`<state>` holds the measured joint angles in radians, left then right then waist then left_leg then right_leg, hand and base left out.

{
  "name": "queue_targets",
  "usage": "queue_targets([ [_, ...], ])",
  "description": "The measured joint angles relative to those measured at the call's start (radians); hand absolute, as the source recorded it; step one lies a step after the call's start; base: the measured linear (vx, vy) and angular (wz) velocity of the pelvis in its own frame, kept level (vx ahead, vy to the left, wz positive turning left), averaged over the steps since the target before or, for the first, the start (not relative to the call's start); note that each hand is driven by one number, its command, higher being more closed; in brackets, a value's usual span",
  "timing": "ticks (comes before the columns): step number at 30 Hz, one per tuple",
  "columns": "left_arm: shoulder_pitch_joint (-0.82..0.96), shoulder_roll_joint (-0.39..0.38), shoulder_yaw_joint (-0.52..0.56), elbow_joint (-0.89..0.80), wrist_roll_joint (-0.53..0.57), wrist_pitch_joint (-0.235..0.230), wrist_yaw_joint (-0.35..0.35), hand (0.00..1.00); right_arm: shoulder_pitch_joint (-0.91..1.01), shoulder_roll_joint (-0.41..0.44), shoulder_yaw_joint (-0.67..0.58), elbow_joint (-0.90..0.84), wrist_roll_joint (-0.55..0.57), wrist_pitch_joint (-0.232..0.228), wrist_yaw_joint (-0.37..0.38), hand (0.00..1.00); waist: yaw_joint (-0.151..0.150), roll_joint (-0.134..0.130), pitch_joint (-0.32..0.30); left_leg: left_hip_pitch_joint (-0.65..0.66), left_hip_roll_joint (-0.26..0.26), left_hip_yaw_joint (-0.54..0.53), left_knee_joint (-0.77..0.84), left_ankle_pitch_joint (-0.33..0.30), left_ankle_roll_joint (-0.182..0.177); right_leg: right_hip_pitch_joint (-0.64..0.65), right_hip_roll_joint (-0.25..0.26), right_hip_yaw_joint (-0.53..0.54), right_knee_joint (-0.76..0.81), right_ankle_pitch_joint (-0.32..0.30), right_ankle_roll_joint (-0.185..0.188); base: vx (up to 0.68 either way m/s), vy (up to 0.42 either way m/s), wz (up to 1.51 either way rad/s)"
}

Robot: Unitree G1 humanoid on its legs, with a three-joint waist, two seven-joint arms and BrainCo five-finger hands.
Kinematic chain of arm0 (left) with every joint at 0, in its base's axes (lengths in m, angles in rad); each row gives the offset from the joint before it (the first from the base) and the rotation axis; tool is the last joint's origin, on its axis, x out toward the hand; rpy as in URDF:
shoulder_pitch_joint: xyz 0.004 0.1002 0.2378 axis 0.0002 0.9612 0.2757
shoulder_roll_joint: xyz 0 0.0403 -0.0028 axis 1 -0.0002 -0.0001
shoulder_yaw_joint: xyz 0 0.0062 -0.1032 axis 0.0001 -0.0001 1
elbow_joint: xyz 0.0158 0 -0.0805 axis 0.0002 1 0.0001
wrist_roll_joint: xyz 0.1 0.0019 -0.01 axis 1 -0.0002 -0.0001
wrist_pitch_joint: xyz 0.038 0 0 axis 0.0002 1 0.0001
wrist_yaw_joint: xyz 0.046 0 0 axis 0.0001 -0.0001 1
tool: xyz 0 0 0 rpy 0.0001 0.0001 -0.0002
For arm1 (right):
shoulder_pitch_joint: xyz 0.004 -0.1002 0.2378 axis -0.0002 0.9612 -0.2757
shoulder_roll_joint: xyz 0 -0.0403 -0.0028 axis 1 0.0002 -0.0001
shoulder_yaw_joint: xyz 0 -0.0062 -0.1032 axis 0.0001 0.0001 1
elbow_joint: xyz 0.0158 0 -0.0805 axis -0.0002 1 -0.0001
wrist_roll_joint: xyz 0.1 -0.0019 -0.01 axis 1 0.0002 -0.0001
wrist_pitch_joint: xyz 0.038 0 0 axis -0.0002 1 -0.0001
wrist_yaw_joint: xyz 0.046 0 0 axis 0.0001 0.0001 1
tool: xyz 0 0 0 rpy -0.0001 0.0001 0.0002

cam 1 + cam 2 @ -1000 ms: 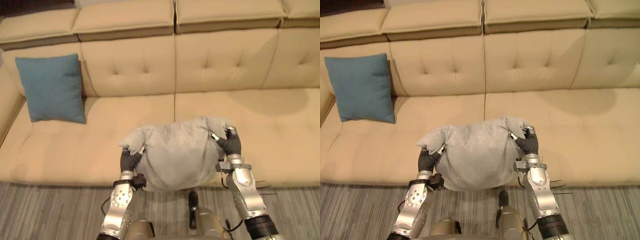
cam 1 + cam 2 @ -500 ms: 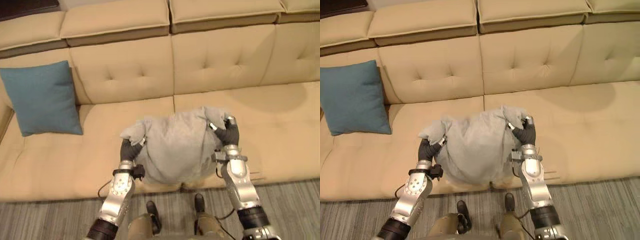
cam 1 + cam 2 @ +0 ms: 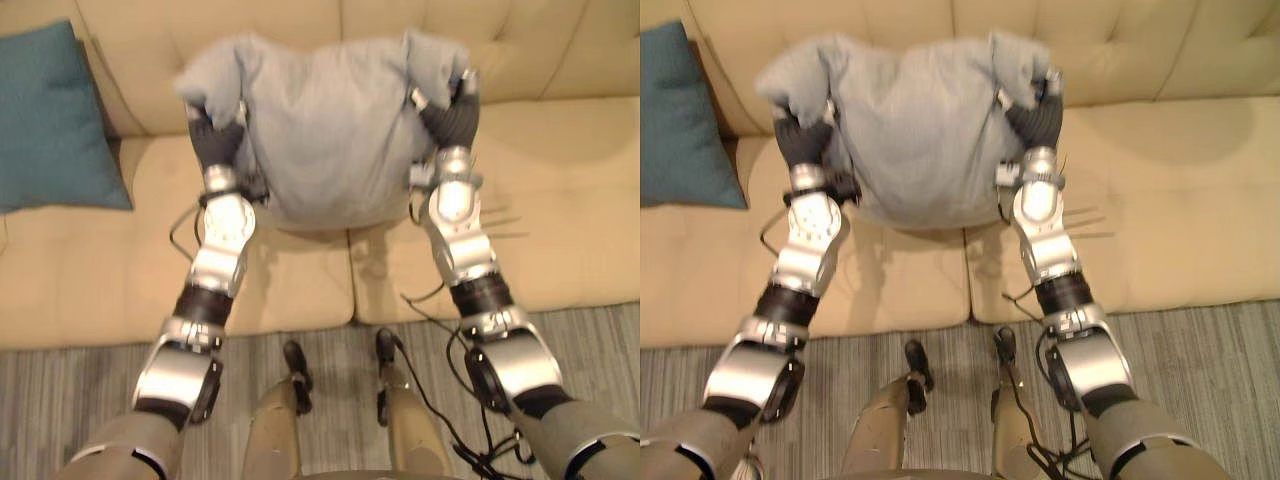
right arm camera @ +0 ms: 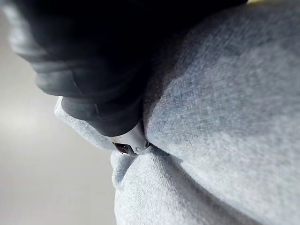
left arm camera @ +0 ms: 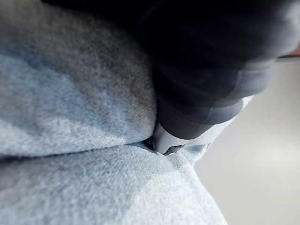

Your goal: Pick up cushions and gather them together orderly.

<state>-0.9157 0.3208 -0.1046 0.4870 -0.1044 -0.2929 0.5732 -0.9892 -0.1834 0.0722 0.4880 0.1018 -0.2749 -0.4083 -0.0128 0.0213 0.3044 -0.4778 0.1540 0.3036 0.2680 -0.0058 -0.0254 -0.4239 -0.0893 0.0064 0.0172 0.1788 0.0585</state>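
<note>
Left eye view, looking down along both arms: holding the grey cushion (image 3: 325, 130) up between the left hand (image 3: 212, 142) and the right hand (image 3: 450, 118), one at each far upper corner. Keeping both arms stretched out over the seat of the tan sofa (image 3: 560, 200). Hanging the cushion in front of the backrest, above the seam between two seat pads, and casting a shadow on the seat just under its near edge. Cannot tell whether that near edge is touching the seat.

Right hand: clamping its fingers (image 3: 417, 97) on the right corner, bunching a flap of cloth up past the dark ribbed cover.

Left hand: gripping the left corner the same way, burying most of its fingers behind the fold and pushing a tuft of cloth out to the left.

Left wrist view: pressing a silver finger (image 5: 164, 140) deep into a crease of grey cloth, pinching the fabric against the dark cover.

Right wrist view: doing likewise, sinking one finger (image 4: 129, 140) into a fold and pinching the weave tight around it.

Noting a teal cushion (image 3: 50, 120) leaning against the backrest at the far left end of the sofa, well apart from the grey one and touching neither hand.

Noting striped grey carpet (image 3: 60, 400) running along the near side of the sofa.
</note>
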Motion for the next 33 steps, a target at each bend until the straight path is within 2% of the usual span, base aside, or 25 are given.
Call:
queue_targets([
  [2,-0.136,0.023,0.004,0.061,0.003,0.000,0.024,1.00,-0.122,-0.003,-0.028,0.060,-0.017,0.000,-0.033,1.00,0.000,-0.003,0.046,-0.017,-0.013,-0.008,-0.052,0.046,0.000,-0.034,-0.003,-0.009,-0.001,0.011,-0.004,-0.08,-0.066,0.20],
  [5,-0.221,0.040,0.029,0.118,0.010,-0.002,0.044,1.00,-0.226,-0.010,-0.029,0.124,-0.035,0.000,-0.053,1.00,-0.002,-0.004,0.074,-0.036,-0.020,-0.009,-0.103,0.083,0.000,-0.072,-0.003,-0.012,-0.001,0.020,-0.009,-0.04,-0.052,0.07],
  [7,-0.313,0.046,0.030,0.184,0.014,-0.002,0.042,1.00,-0.304,-0.037,-0.032,0.160,-0.039,0.002,-0.069,1.00,-0.004,-0.005,0.123,-0.047,-0.025,-0.021,-0.140,0.113,-0.004,-0.092,-0.001,-0.024,-0.001,0.024,-0.012,-0.03,-0.050,0.15],
  [8,-0.328,0.046,0.029,0.195,0.017,-0.002,0.042,0.00,-0.317,-0.042,-0.035,0.166,-0.041,0.002,-0.072,1.00,-0.005,-0.005,0.131,-0.052,-0.025,-0.024,-0.149,0.119,-0.004,-0.099,-0.002,-0.027,-0.001,0.026,-0.014,-0.04,-0.047,0.17],
  [10,-0.366,0.047,0.030,0.245,0.020,-0.002,0.039,0.00,-0.369,-0.053,-0.043,0.219,-0.065,0.006,-0.075,1.00,-0.020,-0.005,0.133,-0.089,-0.029,-0.030,-0.169,0.137,-0.001,-0.142,-0.003,-0.035,-0.001,0.032,-0.014,-0.03,-0.027,0.11],
  [11,-0.375,0.047,0.030,0.280,0.019,-0.002,0.037,0.00,-0.394,-0.061,-0.042,0.259,-0.066,0.013,-0.074,0.00,-0.026,-0.004,0.136,-0.106,-0.031,-0.029,-0.173,0.139,-0.001,-0.160,-0.004,-0.034,-0.001,0.037,-0.013,0.00,0.000,0.00],
  [17,-0.438,0.051,0.042,0.310,-0.005,-0.029,0.037,0.00,-0.447,-0.117,-0.044,0.278,-0.066,0.013,-0.081,0.00,-0.027,-0.005,0.151,-0.149,-0.033,-0.026,-0.174,0.139,-0.001,-0.206,-0.007,-0.031,-0.001,0.039,-0.010,0.00,0.000,0.00],
  [20,-0.439,0.067,0.070,0.327,-0.045,-0.045,0.014,0.00,-0.455,-0.148,-0.044,0.280,-0.065,0.013,-0.081,0.00,-0.026,-0.005,0.151,-0.163,-0.031,-0.024,-0.173,0.139,-0.001,-0.221,-0.011,-0.030,0.002,0.039,-0.010,0.00,0.000,0.00],
  [26,-0.433,0.151,0.097,0.319,-0.104,-0.045,-0.028,0.00,-0.453,-0.225,-0.048,0.218,-0.012,0.017,-0.067,0.00,-0.022,-0.005,0.151,-0.174,-0.026,-0.015,-0.168,0.140,-0.002,-0.241,-0.013,-0.030,0.021,0.038,-0.010,-0.01,0.002,-0.01],
  [29,-0.395,0.204,0.120,0.249,-0.141,-0.045,-0.049,0.00,-0.429,-0.281,-0.073,0.113,0.055,0.014,-0.059,0.00,-0.021,-0.005,0.151,-0.171,-0.016,-0.014,-0.160,0.139,-0.002,-0.243,-0.010,-0.035,0.043,0.038,-0.010,-0.02,-0.006,0.01],
  [31,-0.361,0.253,0.136,0.184,-0.170,-0.046,-0.073,0.00,-0.402,-0.349,-0.096,0.036,0.103,0.005,-0.026,0.00,-0.013,-0.004,0.151,-0.169,-0.012,-0.014,-0.150,0.139,-0.002,-0.243,-0.009,-0.039,0.061,0.036,-0.008,-0.05,-0.006,0.04],
  [33,-0.326,0.270,0.164,0.137,-0.186,-0.048,-0.089,0.00,-0.363,-0.384,-0.111,-0.023,0.144,-0.008,0.000,0.00,-0.005,-0.004,0.151,-0.165,-0.012,-0.013,-0.146,0.139,-0.003,-0.240,-0.010,-0.040,0.070,0.035,-0.007,-0.05,-0.007,0.04],
])
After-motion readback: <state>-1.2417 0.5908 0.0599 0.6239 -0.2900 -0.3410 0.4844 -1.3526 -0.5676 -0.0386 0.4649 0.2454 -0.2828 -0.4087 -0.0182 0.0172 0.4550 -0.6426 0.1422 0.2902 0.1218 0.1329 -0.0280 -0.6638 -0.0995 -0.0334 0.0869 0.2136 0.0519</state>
